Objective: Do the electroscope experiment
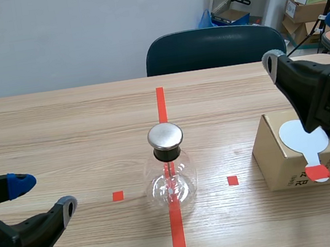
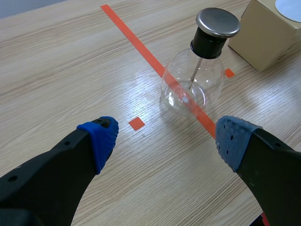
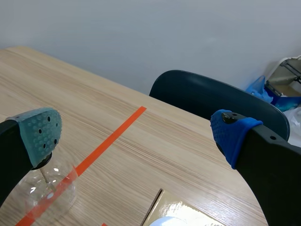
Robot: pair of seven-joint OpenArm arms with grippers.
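Electroscope (image 1: 170, 172) glass is standing upright at the middle of the table (image 1: 60, 127), sitting right on the long orange-red tape line (image 1: 178, 233). Its metal cap (image 1: 165, 136) is facing up on a black stopper, with a thin rod hanging down inside the flask. Nothing is touching it.

Off to its right, well apart, a cardboard box (image 1: 282, 162) is carrying a white paddle (image 1: 302, 137) with a red-tipped handle. It seems to be lying flat on the box top, though the arm is covering part of the disc.

The right pincer (image 3: 136, 136) is hovering over that box with its fingers spread wide and gripping nothing. The left pincer (image 1: 45, 194) is hovering near the table's near left side, also wide apart and empty, pointing toward the flask.

Judging by this, the opening step is in hand: fetching the paddle. The next move is likely calling for the right pincer to lower and close on the handle. It would then be lifting the paddle clear and carrying the disc to the cap without nudging the flask.
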